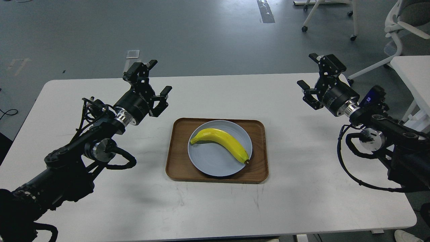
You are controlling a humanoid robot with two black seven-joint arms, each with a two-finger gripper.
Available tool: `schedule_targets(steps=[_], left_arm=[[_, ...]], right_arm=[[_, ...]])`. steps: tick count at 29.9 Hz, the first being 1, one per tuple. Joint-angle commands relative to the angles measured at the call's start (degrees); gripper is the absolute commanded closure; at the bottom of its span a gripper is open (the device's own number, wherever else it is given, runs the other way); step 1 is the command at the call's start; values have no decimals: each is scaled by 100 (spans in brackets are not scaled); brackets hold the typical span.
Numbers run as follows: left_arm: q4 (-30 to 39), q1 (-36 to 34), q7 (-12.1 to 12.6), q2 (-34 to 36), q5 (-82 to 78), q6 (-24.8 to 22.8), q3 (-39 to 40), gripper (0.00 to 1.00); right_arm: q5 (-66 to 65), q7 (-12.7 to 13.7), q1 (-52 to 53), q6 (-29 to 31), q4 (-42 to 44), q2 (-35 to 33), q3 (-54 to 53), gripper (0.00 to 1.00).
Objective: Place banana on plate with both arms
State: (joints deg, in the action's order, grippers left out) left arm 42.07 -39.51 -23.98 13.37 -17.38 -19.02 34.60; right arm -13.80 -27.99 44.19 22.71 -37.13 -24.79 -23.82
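Observation:
The yellow banana [221, 142] lies on the pale blue-grey plate [211, 161], running from upper left to lower right, its dark tip at the plate's right rim. The plate sits in a brown wooden tray [174, 168] in the middle of the white table. My left gripper [157, 78] is open and empty, above the table to the left of the tray. My right gripper [309, 71] is open and empty, above the table's right part, well away from the tray.
The white table [100, 208] spans the view. Beyond its far edge is grey floor with a white chair [399, 23] and a wheeled stand's legs [322, 16] at the top right. Another white table [413, 74] stands at the right edge.

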Motion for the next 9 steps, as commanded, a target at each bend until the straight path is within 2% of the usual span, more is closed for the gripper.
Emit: schedule_targets(steps=[1,9], left_arm=[[-41,14,24,-89,-11,-14,-14,2],[-41,40,42,-63,-2,-32,-6,2]], right_arm=[[0,-1,-51,23,-5,18,9,0],[0,-1,-130,23,4,88,9,0]])
